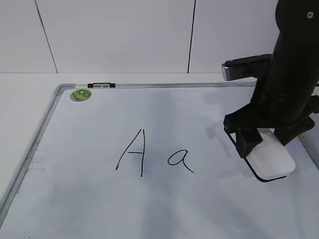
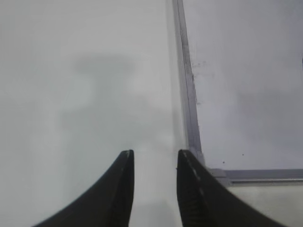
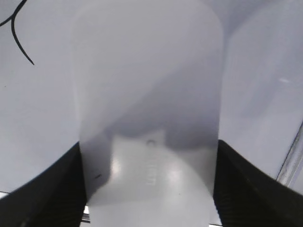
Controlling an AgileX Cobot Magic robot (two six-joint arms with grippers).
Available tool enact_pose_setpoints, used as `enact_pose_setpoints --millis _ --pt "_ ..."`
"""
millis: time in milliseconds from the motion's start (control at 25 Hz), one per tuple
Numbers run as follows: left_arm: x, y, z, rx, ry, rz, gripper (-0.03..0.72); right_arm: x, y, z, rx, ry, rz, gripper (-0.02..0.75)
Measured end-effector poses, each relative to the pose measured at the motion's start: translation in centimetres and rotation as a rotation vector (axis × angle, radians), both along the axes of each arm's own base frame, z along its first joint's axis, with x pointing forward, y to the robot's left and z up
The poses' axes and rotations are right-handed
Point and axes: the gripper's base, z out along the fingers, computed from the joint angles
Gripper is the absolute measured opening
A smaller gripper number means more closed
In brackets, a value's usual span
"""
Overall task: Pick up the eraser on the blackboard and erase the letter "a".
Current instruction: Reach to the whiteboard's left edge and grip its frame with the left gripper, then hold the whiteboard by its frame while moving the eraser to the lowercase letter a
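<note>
The white eraser [image 1: 271,158] lies on the whiteboard [image 1: 89,209] at the right, its black felt edge showing underneath. My right gripper [image 1: 267,141] is shut on the eraser, one finger against each long side; in the right wrist view the eraser [image 3: 147,94] fills the gap between the fingers [image 3: 149,189]. The letter "a" [image 1: 180,160] is to the left of the eraser, apart from it; a bit of its stroke shows in the right wrist view [image 3: 16,33]. My left gripper [image 2: 154,156] is open and empty over the table beside the board's frame [image 2: 187,90].
A capital "A" [image 1: 132,152] stands left of the small "a". A round green magnet [image 1: 80,94] and a small black-and-white clip [image 1: 101,85] sit at the board's far left corner. The board's right frame edge [image 1: 311,144] is close behind the eraser.
</note>
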Motion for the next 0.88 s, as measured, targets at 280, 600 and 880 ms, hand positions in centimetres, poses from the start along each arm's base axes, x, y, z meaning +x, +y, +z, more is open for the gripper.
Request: enact_pose_setpoints --millis 280,600,880 --pt "4.6 -0.2 0.8 -0.027 0.119 -0.044 0.235 0.0 0.0 0.0 0.003 -0.001 -0.001 0.571" --pt "11.5 -0.3 2.1 -0.05 0.287 -0.038 0.235 0.0 0.2 0.0 0.017 0.004 -0.001 0.571" --pt "19.8 -0.6 0.3 -0.083 0.503 -0.033 0.235 -0.1 0.2 0.0 0.024 0.008 0.003 0.571"
